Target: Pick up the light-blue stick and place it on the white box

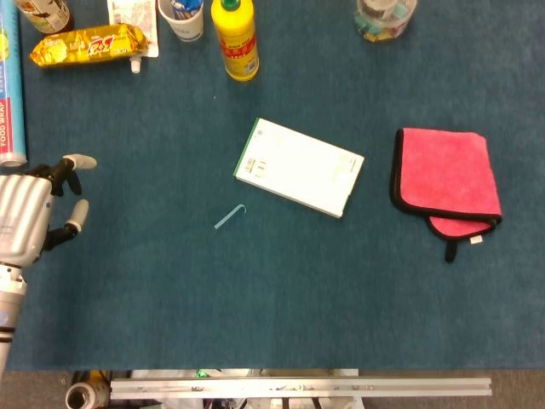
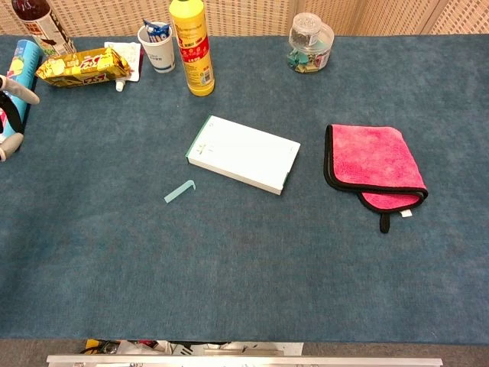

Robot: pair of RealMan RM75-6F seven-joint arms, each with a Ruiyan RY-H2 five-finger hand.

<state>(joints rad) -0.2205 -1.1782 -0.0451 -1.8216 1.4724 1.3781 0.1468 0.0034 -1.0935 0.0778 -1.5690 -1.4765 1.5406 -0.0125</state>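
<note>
The light-blue stick (image 1: pixel 229 216) (image 2: pixel 179 191), short with a hooked end, lies flat on the blue table just left of and in front of the white box (image 1: pixel 299 167) (image 2: pixel 243 154). The box lies flat near the table's middle, with nothing on top. My left hand (image 1: pixel 38 210) hovers at the far left edge, well to the left of the stick, fingers apart and holding nothing. In the chest view only its fingertips (image 2: pixel 11 115) show at the left border. My right hand appears in neither view.
A folded pink cloth (image 1: pixel 444 175) lies right of the box. Along the back stand a yellow bottle (image 1: pixel 235 38), a paper cup (image 1: pixel 182 17), a yellow snack bag (image 1: pixel 88 45) and a clear jar (image 1: pixel 385 17). A blue tube (image 1: pixel 10 85) lies at the far left.
</note>
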